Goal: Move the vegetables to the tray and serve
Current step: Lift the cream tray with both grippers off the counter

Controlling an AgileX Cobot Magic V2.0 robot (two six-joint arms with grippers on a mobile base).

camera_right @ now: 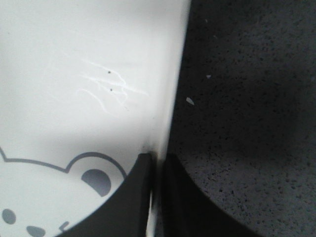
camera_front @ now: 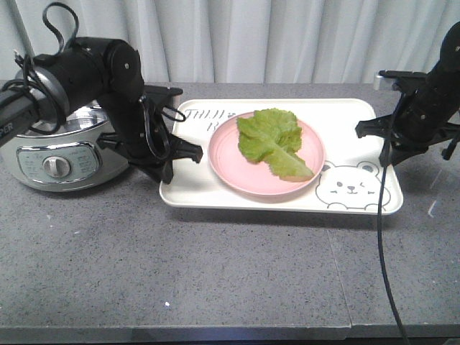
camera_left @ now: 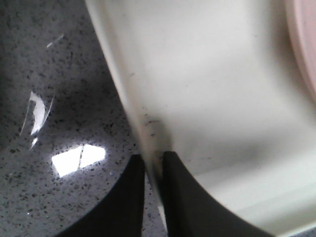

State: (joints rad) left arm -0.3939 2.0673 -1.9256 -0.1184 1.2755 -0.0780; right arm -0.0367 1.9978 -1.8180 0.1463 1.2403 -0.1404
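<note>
Closest, the left gripper (camera_left: 154, 162) is clamped on the left rim of the tray (camera_front: 345, 115), the right gripper (camera_right: 157, 160) on its right rim; the long axis of the tray runs between them; the lettuce leaf (camera_front: 273, 140) lies on the pink plate (camera_front: 237, 176), centred.

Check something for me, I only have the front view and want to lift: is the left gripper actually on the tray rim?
Observer: Yes. The left wrist view shows the left gripper closed on the tray, with the rim between its jaws.
Operator: And the right?
Observer: The right gripper grips the rim too, one jaw inside the tray, the other over the counter.
Operator: Where along that edge?
Observer: Right beside the bear's ear.
</note>
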